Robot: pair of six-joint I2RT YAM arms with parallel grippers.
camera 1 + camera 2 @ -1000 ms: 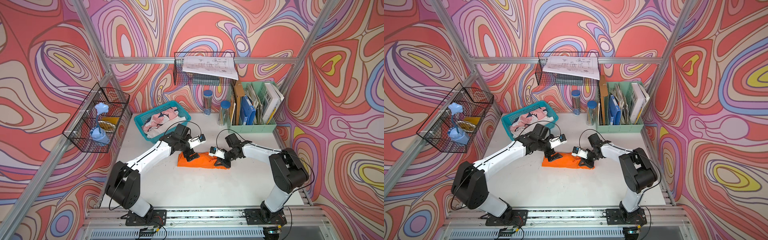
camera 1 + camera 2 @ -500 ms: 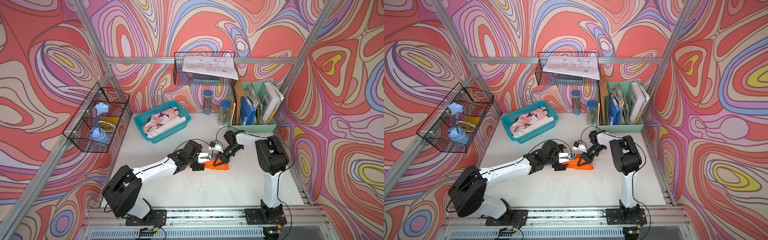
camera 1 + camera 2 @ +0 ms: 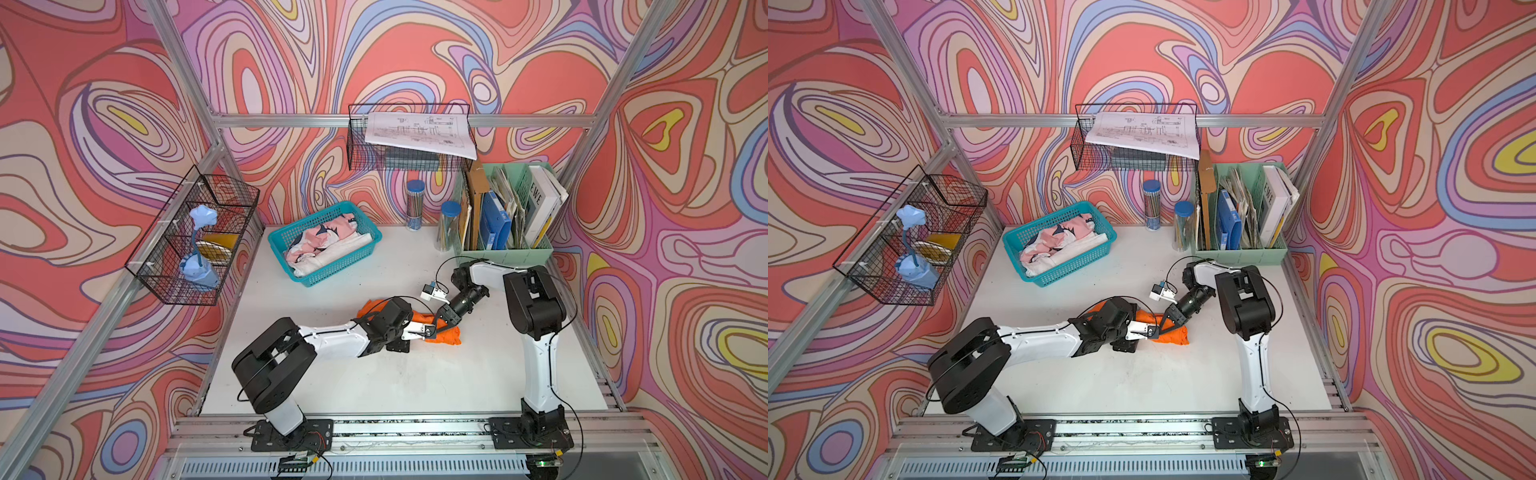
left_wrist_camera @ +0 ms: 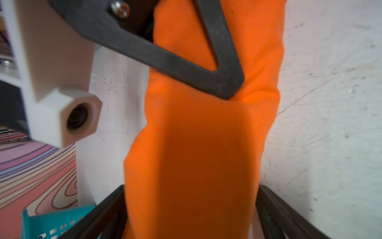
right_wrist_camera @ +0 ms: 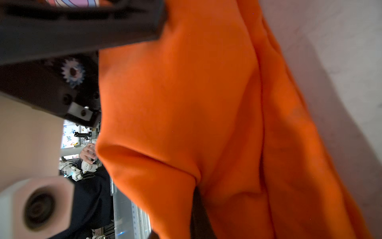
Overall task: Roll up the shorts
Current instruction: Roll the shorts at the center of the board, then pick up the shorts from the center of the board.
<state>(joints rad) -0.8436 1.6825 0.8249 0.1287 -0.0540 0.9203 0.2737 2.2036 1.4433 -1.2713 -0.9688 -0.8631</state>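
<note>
left gripper [image 3: 417,336]: fingers spread wide | right gripper [image 3: 438,323]: fingers closed, angled down

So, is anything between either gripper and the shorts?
Nothing visible. The right gripper is shut on the shorts, and the left gripper is open, straddling the same roll.

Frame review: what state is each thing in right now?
shorts: rolled into a bundle, lying on the table.
left gripper: open, straddling the roll.
right gripper: shut on a fold of the shorts.
basket: upright, holding cloths.
tubes: upright, capped.
</note>
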